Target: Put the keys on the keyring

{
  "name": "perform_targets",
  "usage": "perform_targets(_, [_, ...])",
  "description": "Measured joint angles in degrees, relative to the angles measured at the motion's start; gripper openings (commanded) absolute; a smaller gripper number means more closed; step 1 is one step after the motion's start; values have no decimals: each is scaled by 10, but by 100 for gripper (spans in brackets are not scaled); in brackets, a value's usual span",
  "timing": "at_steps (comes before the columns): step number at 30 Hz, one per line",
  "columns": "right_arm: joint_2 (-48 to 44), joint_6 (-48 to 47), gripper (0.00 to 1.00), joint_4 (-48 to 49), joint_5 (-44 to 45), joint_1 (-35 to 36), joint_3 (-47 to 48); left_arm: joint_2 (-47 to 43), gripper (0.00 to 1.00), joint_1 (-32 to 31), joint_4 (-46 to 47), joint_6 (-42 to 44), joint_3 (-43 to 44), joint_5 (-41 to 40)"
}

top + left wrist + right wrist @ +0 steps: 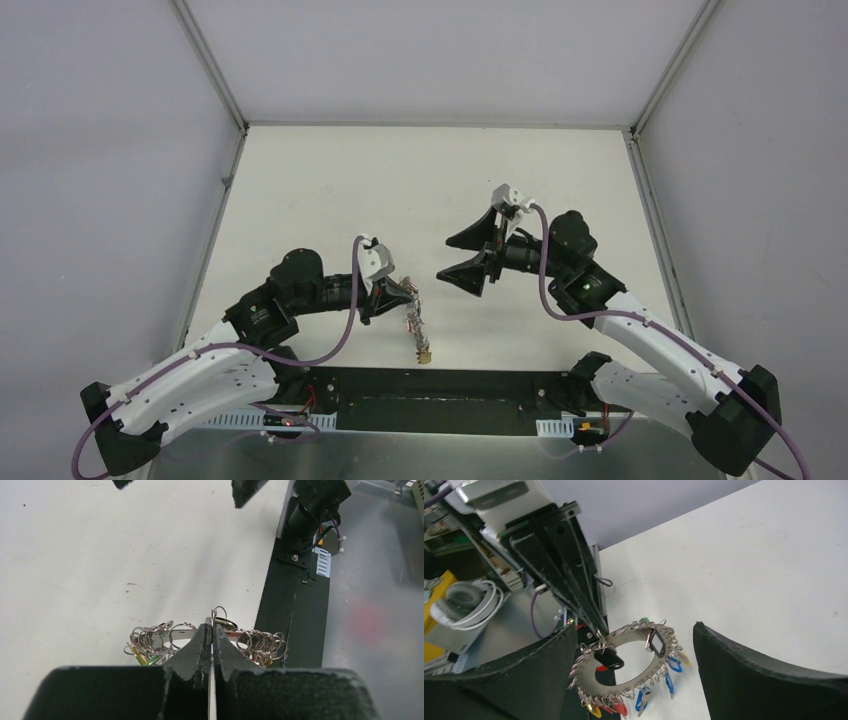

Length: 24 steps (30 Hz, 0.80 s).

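your left gripper (pixel 398 296) is clamped shut on the keyring (pixel 413 318), which hangs on edge by the near edge of the table (pixel 300 180). hold that pinch steady and bring the wide-open, empty right gripper (pixel 443 260) in squarely from the right. only the right wrist view shows a black-headed key (pixel 609 658) against the ring's band, while the top view blurs it into the fringe.

The middle of the keyring (pixel 177 632), probably its rim, hides behind the left jaws.
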Motion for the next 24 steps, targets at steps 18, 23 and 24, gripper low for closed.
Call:
perform_targets(18, [54, 6, 43, 155, -115, 81, -92, 14, 0, 0, 32, 2, 1, 92])
perform_targets(23, [64, 0, 38, 155, -114, 84, -92, 16, 0, 0, 37, 2, 1, 101])
perform_targets(24, [64, 0, 37, 155, -113, 85, -92, 16, 0, 0, 37, 2, 1, 102])
